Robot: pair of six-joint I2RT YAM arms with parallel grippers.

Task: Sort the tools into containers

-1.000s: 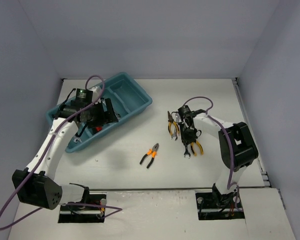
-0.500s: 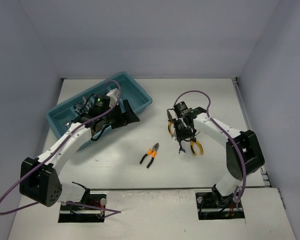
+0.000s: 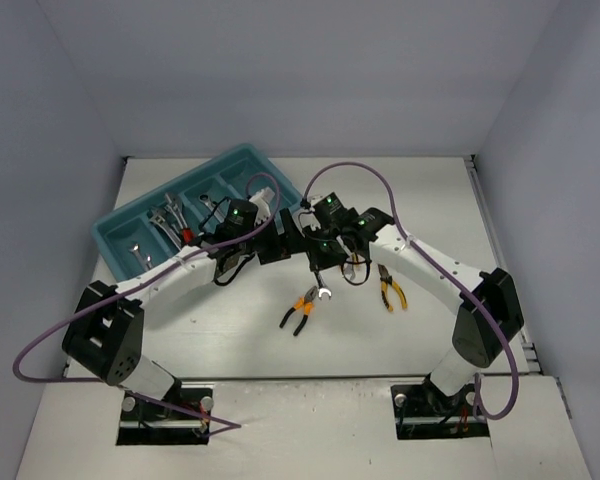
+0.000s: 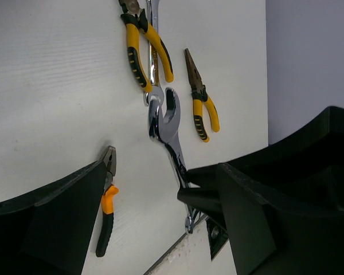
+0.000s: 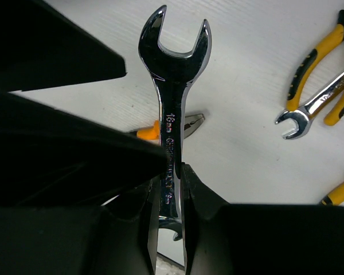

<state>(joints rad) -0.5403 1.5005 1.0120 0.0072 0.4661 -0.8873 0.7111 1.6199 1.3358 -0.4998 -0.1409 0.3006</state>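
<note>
My right gripper is shut on the shaft of a silver open-end wrench, which hangs above the table with its jaw end down. My left gripper stands open right beside it. In the left wrist view the wrench shows between the wide-spread fingers, touching neither. The teal tray lies at the back left. It holds silver wrenches and a red-handled tool in its compartments.
Orange-and-black pliers lie on the table under the grippers. Yellow-handled pliers, needle-nose pliers and a small silver wrench lie to the right. Walls enclose the table.
My left arm swung from over the tray to the table's middle. My right gripper lifted the silver wrench off the tool pile and carried it left to meet the left gripper.
</note>
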